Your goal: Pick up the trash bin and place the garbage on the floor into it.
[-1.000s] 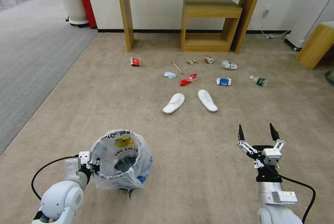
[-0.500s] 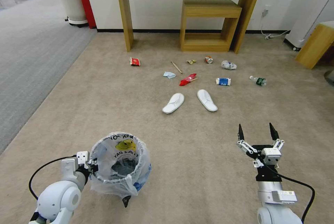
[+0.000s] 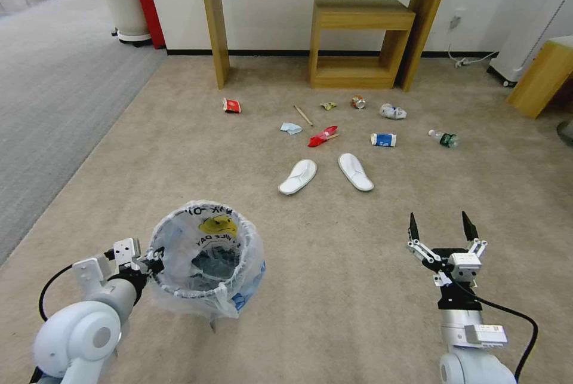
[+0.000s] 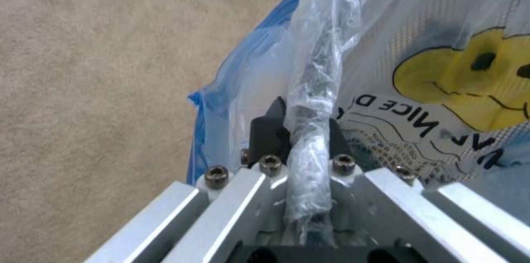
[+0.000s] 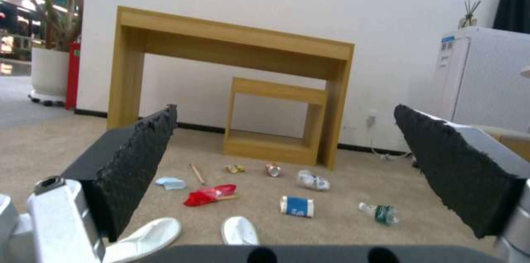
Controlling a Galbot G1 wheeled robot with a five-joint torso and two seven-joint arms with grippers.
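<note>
From the head, the trash bin (image 3: 206, 258) was seen held near left by the left gripper (image 3: 156, 264); garbage (image 3: 322, 136) lay far on the floor (image 3: 334, 240). The right gripper (image 3: 441, 227) was spread. At the left wrist, the bin's rim was pinched.

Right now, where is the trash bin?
Head view, lower left: the trash bin hangs from the left hand, which grips its rim, nearer than the slippers.

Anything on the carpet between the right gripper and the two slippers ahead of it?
No. In the head view, only bare beige floor lies between the open right gripper and the white slippers.
</note>
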